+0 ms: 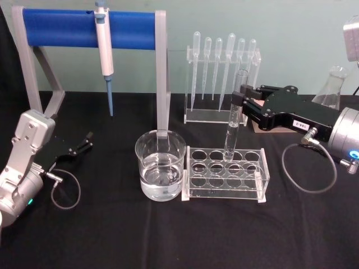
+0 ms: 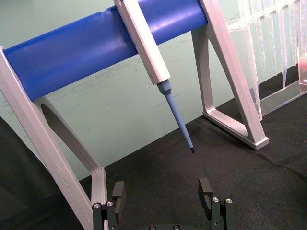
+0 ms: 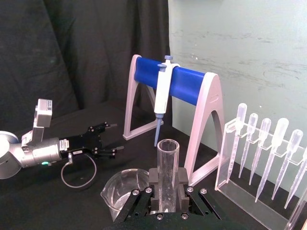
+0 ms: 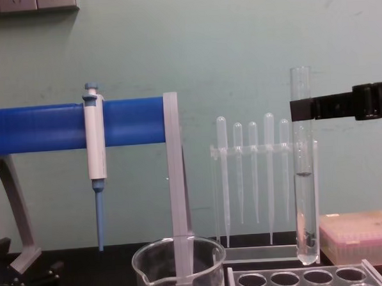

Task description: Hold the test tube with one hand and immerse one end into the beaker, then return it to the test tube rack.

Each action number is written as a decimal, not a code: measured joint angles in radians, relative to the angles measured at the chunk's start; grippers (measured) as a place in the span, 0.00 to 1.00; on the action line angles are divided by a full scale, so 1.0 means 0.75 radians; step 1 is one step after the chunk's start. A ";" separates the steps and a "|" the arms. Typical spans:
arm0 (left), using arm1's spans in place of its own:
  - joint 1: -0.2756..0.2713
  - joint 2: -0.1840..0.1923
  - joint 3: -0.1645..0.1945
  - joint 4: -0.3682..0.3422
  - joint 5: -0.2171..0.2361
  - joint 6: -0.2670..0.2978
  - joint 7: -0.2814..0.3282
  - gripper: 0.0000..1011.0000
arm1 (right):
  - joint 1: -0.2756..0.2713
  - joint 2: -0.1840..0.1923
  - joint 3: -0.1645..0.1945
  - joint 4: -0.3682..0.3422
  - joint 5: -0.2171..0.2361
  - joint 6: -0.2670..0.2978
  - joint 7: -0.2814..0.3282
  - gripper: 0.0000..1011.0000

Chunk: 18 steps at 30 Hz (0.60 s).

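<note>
The right gripper [image 1: 240,103] is clamped on the test tube [image 1: 231,126] near its rim, holding it upright with its bottom just above the back row of the test tube rack [image 1: 225,196]. The water-filled beaker [image 1: 147,168] stands just beside the rack's left end. I cannot tell whether the dip is done, but the return at least remains. The left gripper [image 1: 84,143] sits idle and open well to the left of the rack.

The black slim-jawed right gripper [image 3: 168,184] is clamped on a long, slim, clear glass test tube [image 3: 168,158], whose open rim stands clear of the fingers [image 3: 153,178]. Just beside it, a wide clear glass beaker [image 3: 120,194] with a pouring spout sits on the black-clothed table [image 3: 38,201]. Farther off, the black left gripper [image 3: 115,138] on its silver wrist hangs just over the cloth, jaws apart. Along the table's wall edge stand a grey-legged blue bar stand [image 3: 187,84] carrying a white-and-blue pipette [image 3: 162,93], and a clear rack [image 3: 249,203] of bulb-topped plastic droppers [image 3: 261,153].
</note>
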<state>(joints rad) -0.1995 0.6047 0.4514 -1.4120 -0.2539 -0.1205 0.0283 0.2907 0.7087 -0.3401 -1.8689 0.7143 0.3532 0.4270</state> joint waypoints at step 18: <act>0.000 0.000 0.000 0.000 0.000 0.000 0.000 0.99 | 0.000 0.000 0.000 0.000 0.000 0.000 0.000 0.22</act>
<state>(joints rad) -0.1995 0.6047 0.4514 -1.4120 -0.2539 -0.1205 0.0283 0.2907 0.7088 -0.3401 -1.8689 0.7142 0.3532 0.4269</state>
